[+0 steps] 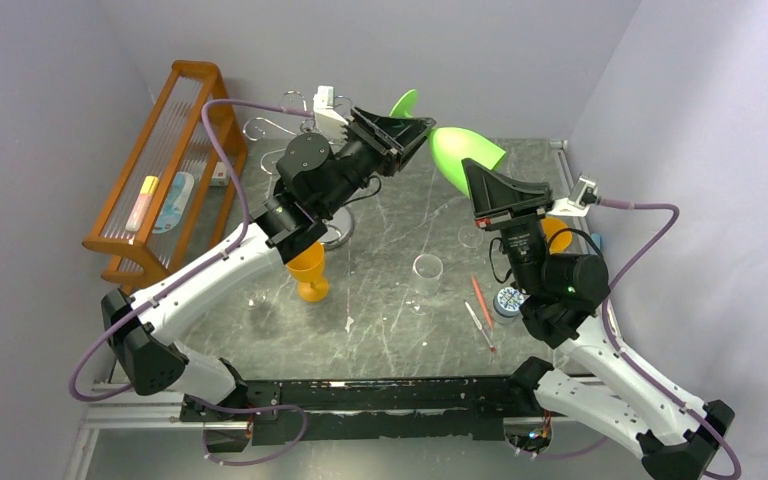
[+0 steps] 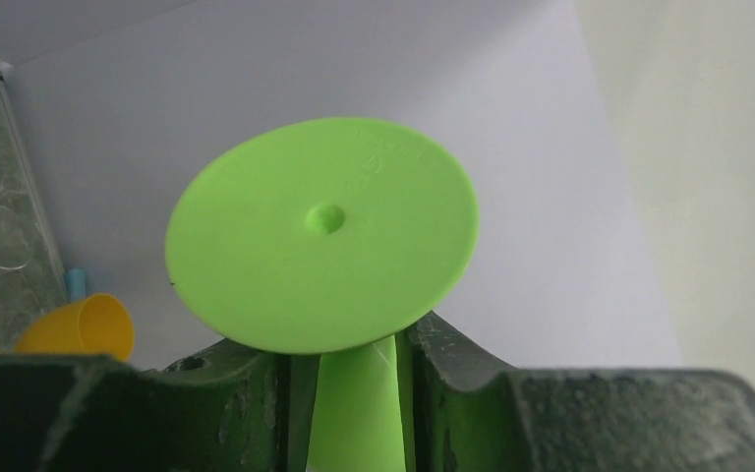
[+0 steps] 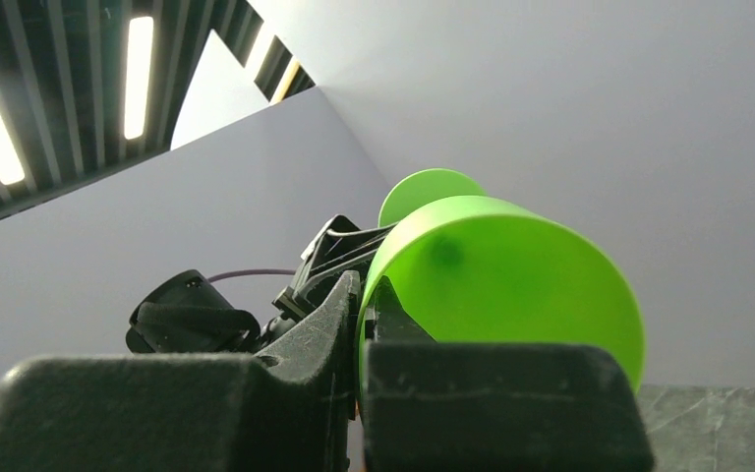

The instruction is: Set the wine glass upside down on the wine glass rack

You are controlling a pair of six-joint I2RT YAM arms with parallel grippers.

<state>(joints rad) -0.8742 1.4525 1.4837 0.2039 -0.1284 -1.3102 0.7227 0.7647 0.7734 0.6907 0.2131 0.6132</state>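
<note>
Pale lilac walls close in a grey marbled bench (image 1: 390,215), seen from above. Near the top centre, a bright green wine glass (image 1: 465,155) lies on its side in the air between two arms, its foot toward the upper left. The right pincer (image 1: 473,172) is clamped on the bowl's rim. The left pincer (image 1: 423,128) has its fingers close on either side of the stem, just under the foot; whether they press it cannot be told. Behind the left arm stands the silver wire wine glass rack (image 1: 268,127). An orange wooden rack (image 1: 165,160) sits at far left, and an orange cup (image 1: 309,272) rests on the bench.
</note>
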